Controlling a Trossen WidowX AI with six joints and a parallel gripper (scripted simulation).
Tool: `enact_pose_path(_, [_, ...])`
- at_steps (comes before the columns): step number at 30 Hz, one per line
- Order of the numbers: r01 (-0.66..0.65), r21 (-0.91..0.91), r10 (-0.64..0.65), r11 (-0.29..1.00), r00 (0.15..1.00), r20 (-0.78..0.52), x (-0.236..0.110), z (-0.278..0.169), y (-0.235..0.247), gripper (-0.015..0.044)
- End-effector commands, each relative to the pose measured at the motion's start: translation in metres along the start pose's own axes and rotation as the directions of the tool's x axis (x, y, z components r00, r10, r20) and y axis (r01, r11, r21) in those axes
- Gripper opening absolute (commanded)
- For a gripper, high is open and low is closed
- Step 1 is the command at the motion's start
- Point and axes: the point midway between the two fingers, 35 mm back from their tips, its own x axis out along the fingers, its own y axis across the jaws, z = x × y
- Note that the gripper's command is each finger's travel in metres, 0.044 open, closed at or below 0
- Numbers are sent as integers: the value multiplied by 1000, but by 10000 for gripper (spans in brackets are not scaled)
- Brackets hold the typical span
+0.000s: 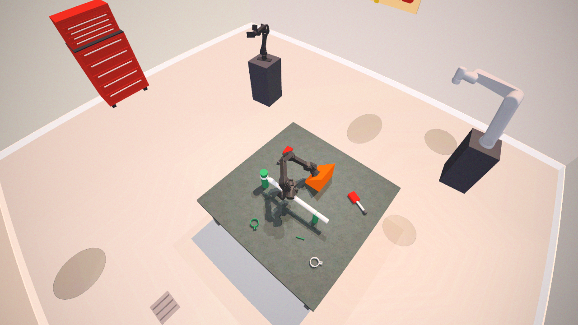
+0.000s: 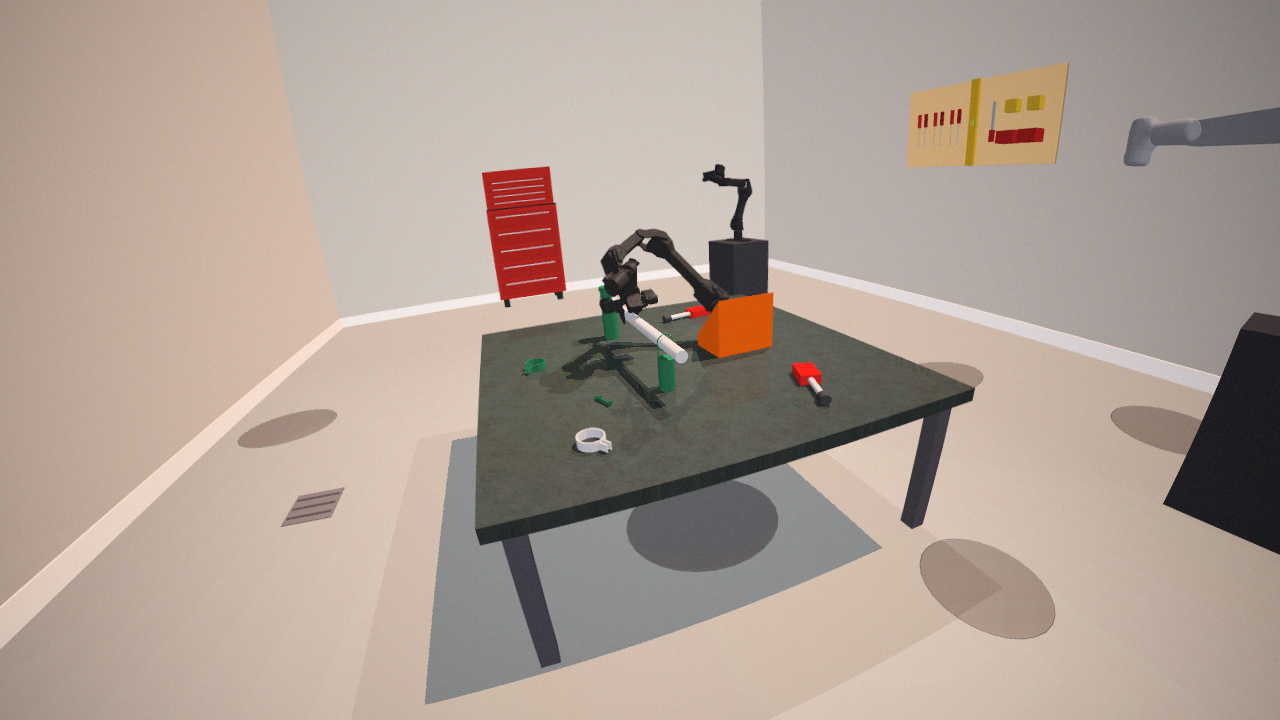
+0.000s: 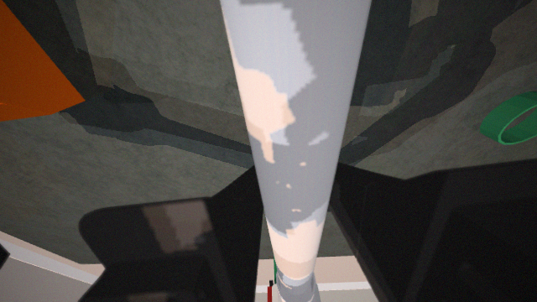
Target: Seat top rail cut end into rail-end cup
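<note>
Rail, long white tubular fence rail point(image 1: 304, 205), lies raised above a dark green square counter point(image 1: 363, 174), slanting from a thick green post with a rounded cap point(image 1: 263, 178) at one end to a shorter green post point(image 1: 315, 219) near the other, where its free end sticks out a little past that post. Whether the rail's end by the thick post sits in its cup cannot be told from these views. A dark jointed robot arm point(image 1: 285, 167) reaches over from beside an orange wedge-shaped block point(image 1: 321, 178), and its gripper point(image 1: 289, 193) comes down on the rail between the two posts, nearer the thick one. The black fingers pinch the rail from both sides, as the wrist view shows with the pale tube point(image 3: 294, 126) running straight between them. Smaller things lie loose on the counter: a red-handled tool with a white shaft point(image 1: 357, 201), well apart; a white ring clamp point(image 1: 315, 262) near the front edge; a green ring clamp point(image 1: 254, 223) beside the posts; a tiny green bolt point(image 1: 299, 238).
</note>
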Motion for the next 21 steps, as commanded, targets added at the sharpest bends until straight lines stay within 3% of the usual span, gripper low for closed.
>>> enact_pose_path(1, [12,-1,-12,1000,1000,-13,-1,-6,-1,0])
enact_pose_path(21, [0,-1,0,1000,1000,-1,0,-1,0,0])
